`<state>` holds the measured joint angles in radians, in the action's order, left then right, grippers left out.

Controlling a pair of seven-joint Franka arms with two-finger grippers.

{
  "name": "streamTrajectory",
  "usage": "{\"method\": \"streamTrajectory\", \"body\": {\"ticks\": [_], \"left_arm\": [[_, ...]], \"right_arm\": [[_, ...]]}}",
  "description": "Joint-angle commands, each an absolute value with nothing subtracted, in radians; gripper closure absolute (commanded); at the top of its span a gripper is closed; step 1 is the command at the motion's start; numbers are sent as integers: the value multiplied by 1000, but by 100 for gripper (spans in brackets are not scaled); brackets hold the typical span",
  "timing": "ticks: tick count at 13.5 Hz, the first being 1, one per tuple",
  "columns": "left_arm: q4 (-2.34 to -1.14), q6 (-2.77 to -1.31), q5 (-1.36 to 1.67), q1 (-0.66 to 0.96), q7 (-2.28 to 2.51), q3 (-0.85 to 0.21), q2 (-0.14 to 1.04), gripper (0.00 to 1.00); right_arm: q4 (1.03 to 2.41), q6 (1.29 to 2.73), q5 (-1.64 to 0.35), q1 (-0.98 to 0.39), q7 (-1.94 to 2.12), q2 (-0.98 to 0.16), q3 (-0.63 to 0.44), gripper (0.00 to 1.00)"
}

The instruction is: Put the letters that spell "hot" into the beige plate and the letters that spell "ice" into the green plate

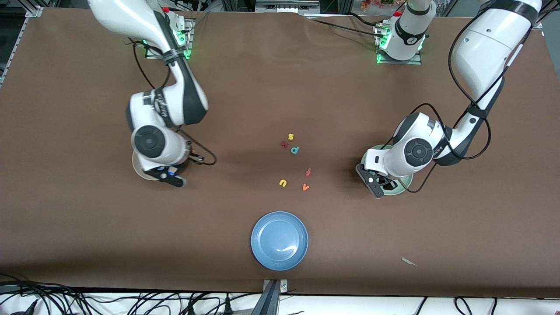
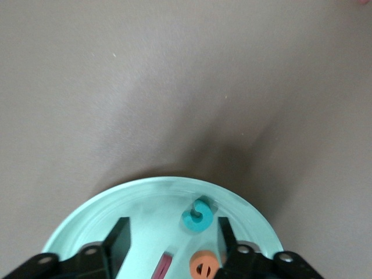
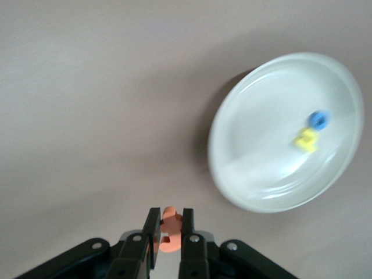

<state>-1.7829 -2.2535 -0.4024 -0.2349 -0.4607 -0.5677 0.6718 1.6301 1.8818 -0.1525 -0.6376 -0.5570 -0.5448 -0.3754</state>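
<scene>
right gripper (image 3: 169, 233) pinched orange t (image 3: 168, 228), beige plate (image 3: 273, 180) at its 1 o'clock, holding h and o; early release risked landing on the surface (image 1: 280, 87). left gripper (image 2: 171, 244) wide over green plate (image 2: 145, 197); teal c (image 2: 198, 216), e, i inside.

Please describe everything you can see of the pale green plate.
The pale mint-green plate is round, shallow and smooth with a low raised rim, resting flat on the brown table toward the left arm's end. Inside lie a teal foam c, an orange round e and a dark red bar i. The left gripper hovers over it, open.
</scene>
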Motion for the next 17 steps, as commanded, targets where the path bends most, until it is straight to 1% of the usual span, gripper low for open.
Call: {"method": "streamTrajectory", "body": {"ticks": [1,2,4,6,8,9,10,11,12,13,14,15,16,17], "left_arm": [[-1787,-2192,-391,-245,-454,-601,583,0],[-1778,-2171,-353,-245,-445,-601,560,0],[-1709,-2070,-315,-244,-433,-603,546,0],[-1599,-1929,-310,-235,-427,-615,545,0],[-1511,-1838,-275,-233,-343,-644,541,0],[-1499,-1823,-273,-233,-293,-655,540,0],[-1493,-1812,-272,-241,-260,-681,528,0],[-1493,-1806,-258,-235,-208,-683,484,0],[-1493,-1786,-233,-229,-143,-683,459,0],[-1494,-1764,-215,-226,-100,-683,434,0],[-1500,-1731,-193,-216,-92,-674,379,0],[-1500,-1689,-184,-201,-94,-635,341,0],[-1500,-1642,-166,-181,-97,-588,301,0],[-1503,-1628,-147,-145,-95,-509,261,0]], "right_arm": [[1698,1884,-170,-637,-384,-531,-445,100],[1722,1894,-172,-627,-339,-532,-460,100],[1782,1917,-172,-597,-269,-532,-463,100],[1891,2017,-231,-588,-215,-522,-463,100],[1968,2133,-270,-591,-187,-512,-463,100],[1971,2143,-270,-591,-184,-515,-463,94],[1973,2143,-270,-588,-183,-515,-462,85],[1973,2140,-270,-591,-183,-514,-463,45],[1970,2135,-270,-591,-184,-511,-463,12],[1965,2131,-270,-591,-184,-500,-463,2],[1960,2128,-270,-591,-184,-482,-463,1],[1950,2112,-270,-588,-184,-459,-471,1],[1936,2094,-268,-588,-183,-439,-489,1],[1915,2067,-267,-588,-181,-413,-506,1]]}}
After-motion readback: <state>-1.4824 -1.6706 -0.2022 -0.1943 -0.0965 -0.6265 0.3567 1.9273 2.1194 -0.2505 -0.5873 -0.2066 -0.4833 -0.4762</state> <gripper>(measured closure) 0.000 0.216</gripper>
